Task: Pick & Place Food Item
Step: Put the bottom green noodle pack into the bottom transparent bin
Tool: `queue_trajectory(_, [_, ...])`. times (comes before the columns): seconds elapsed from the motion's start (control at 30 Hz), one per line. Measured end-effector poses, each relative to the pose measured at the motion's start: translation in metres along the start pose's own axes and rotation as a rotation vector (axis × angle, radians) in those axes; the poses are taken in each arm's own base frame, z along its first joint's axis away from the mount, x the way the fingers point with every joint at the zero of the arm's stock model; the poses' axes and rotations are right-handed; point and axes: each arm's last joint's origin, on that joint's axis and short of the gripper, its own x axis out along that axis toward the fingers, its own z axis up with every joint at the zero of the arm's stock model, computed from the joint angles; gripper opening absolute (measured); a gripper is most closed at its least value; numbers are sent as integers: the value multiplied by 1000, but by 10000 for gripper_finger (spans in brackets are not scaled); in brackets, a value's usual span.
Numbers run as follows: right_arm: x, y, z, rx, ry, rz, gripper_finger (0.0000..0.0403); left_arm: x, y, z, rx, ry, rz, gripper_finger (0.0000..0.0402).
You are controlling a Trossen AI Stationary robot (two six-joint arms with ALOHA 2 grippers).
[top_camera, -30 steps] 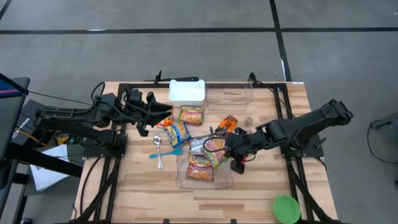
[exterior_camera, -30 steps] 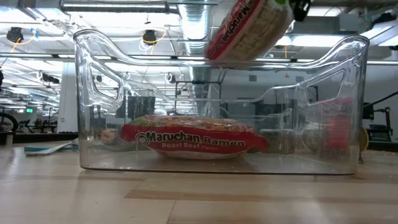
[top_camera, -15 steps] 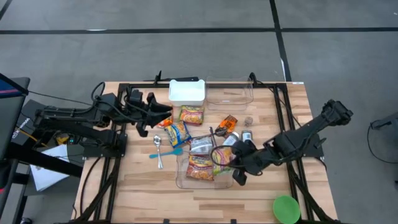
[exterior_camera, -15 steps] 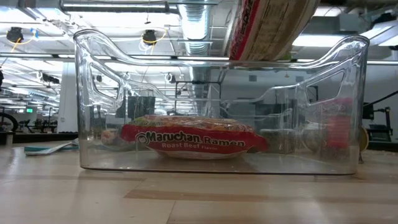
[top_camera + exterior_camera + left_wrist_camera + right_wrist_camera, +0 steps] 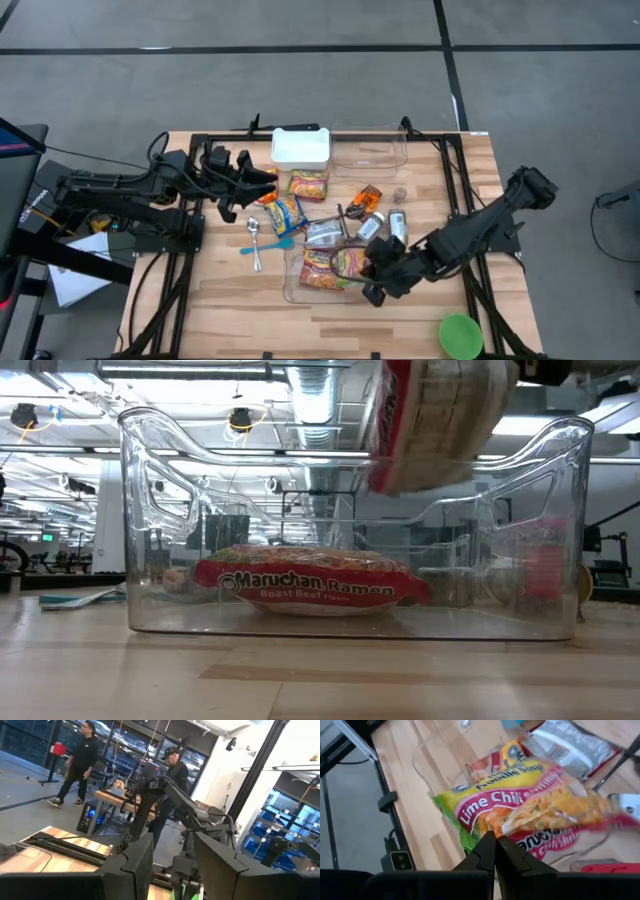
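the lime chili noodle packet [image 5: 520,802] hangs above the clear bin [image 5: 296,292], over its right part, pinched at one edge by the right hand [image 5: 372,283], whose fingers [image 5: 487,851] are clenched on the wrapper. inside the bin a roast beef noodle packet [image 5: 315,585] lies flat on the bottom. the bin sits at the near middle of the counter [image 5: 430,320]. farther back lie more packets [image 5: 308,184] and a spoon [image 5: 254,240]. the left hand [image 5: 262,185] waits over the far left of the counter, fingers [image 5: 137,865] parted and grasping nothing.
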Motion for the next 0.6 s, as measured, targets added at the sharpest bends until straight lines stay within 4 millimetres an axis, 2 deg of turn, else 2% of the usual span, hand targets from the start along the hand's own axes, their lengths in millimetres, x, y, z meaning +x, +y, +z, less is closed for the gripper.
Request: queue_trajectory(0.6, [42, 4, -13, -53, 88, -67, 0, 0, 1, -2, 1, 19, 7, 136])
